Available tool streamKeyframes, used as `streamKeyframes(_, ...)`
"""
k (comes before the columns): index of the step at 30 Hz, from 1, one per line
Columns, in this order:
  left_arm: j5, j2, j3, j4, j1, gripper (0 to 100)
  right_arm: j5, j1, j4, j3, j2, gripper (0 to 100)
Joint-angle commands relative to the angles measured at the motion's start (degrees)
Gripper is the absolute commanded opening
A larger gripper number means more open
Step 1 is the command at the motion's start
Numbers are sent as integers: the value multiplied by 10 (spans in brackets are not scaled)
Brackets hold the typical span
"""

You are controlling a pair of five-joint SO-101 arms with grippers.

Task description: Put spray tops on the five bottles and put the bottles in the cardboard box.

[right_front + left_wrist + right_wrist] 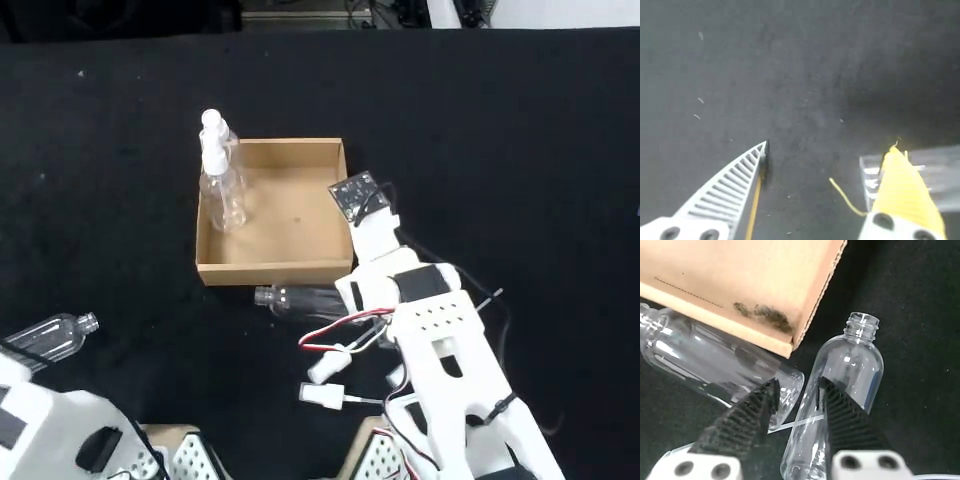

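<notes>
Two capped bottles (222, 185) stand in the cardboard box (275, 272), tucked into its far left corner. That leaves the rest of the box floor bare, probably to keep room for the other three.

Three uncapped bottles lie on the desk (520, 150):
- One lying bottle (300, 300) sits along the box's front wall, touching it or just beside it.
- One open-neck bottle (852, 360) lies next to it, just off the box's near right corner, neck pointing away from the arm.
- One far bottle (55, 335) lies well apart, at the left edge of the desk.

Two loose spray tops (333, 362) lie near the right arm's base, within easy reach for capping.

The right gripper (797, 395) hangs low over the gap between the two bottles by the box. Its jaws are narrow and hold nothing, and one finger overlaps the open-neck bottle. It looks lined up for a pick, though the jaws would need to widen first.

Space is tight there, with the box corner and the neighbouring bottle both crowding the grasp. Toward the desk's right side there is plenty of free surface.

The left gripper (829, 150) is spread wide over bare desk, holding nothing. Something clear sits just behind its yellow finger, but I cannot tell what it is.
</notes>
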Motion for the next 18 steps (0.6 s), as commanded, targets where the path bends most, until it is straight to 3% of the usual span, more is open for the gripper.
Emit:
streamKeyframes(1,-137,-75,-56,103,54,332,-4,-8,-14,1,-16,106)
streamKeyframes(6,-387,-85,-56,223,85,332,-4,-8,-14,1,-16,106)
streamKeyframes(8,-455,-84,-55,256,95,332,-4,-8,-14,1,-16,106)
streamKeyframes(11,-486,-84,-29,242,109,332,-4,-8,-14,1,-16,106)
streamKeyframes(18,-491,-84,97,110,129,332,-4,-8,-14,1,-16,106)
